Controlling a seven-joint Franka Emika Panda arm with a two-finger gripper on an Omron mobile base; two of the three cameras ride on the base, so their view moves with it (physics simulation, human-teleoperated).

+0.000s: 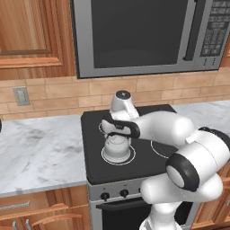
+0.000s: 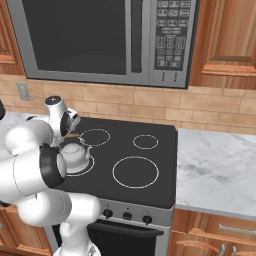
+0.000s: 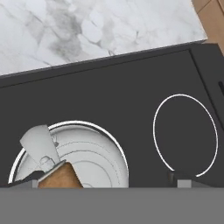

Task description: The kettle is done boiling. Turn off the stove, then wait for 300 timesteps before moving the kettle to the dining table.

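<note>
Kettle (image 3: 74, 164) on stove (image 3: 131, 87) burner; no legible writing

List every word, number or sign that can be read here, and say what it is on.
No text can be read.
Microwave keypad: rows of small buttons with markings, too small and blurred to read.
Stove: white burner rings, no lettering.
Stove knobs: no readable marks.

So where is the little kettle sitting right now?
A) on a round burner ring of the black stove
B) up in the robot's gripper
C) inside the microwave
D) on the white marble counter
A: the kettle rests inside a white burner ring on the stove, under the open gripper.
</note>
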